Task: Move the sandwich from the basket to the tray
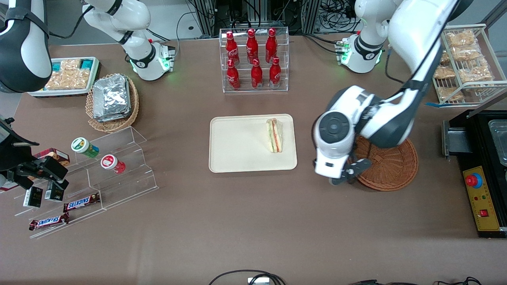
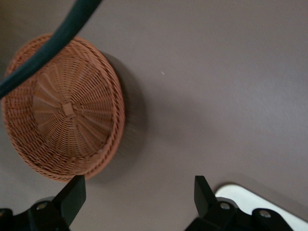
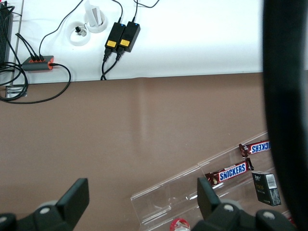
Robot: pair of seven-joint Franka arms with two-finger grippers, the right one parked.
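The sandwich [image 1: 274, 135] lies on the cream tray [image 1: 237, 146], at the tray's end nearest the working arm. The reddish-brown basket [image 1: 390, 166] sits beside the tray toward the working arm's end of the table, and I see nothing in it. The left gripper [image 1: 348, 173] hangs over the bare table between tray and basket, close to the basket's rim. In the left wrist view the gripper [image 2: 139, 187] is open and empty, its black fingers [image 2: 74, 191] wide apart. That view also shows the basket [image 2: 62, 110] and a corner of the tray [image 2: 260, 199].
A clear rack of red bottles [image 1: 254, 59] stands farther from the camera than the tray. A tan basket of foil packets [image 1: 113, 101], a white snack tray [image 1: 69, 75] and a clear stepped stand [image 1: 99, 174] lie toward the parked arm's end. A wire rack [image 1: 463, 63] and black control box [image 1: 483, 174] flank the basket.
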